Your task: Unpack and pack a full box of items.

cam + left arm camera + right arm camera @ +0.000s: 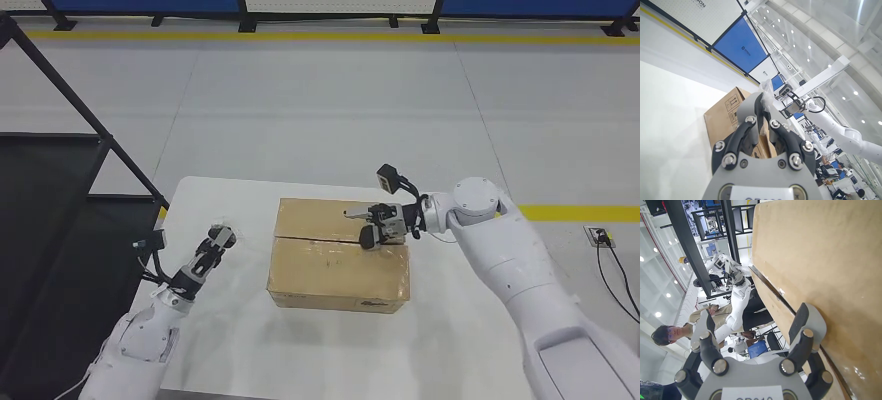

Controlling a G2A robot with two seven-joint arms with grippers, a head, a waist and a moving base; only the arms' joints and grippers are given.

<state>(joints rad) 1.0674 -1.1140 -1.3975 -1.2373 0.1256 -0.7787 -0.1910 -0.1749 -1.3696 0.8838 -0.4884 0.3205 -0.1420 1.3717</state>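
Grey floor point(320, 110), yellow line point(300, 36), blue panels point(740, 45), white table point(240, 340), black frame point(60, 85)

Robot lab: partition panels point(740, 47), floor tape point(300, 36).

One cardboard box point(338, 262), one table point(240, 340), two pincers point(222, 237) point(362, 226), one plastic scrap point(765, 89)

Cardboard box point(338, 262): matt brown, slightly rough, corrugated at the flap edge. Table point(235, 330): smooth, matt white. Film point(766, 92): clear, glossy, crinkled plastic.
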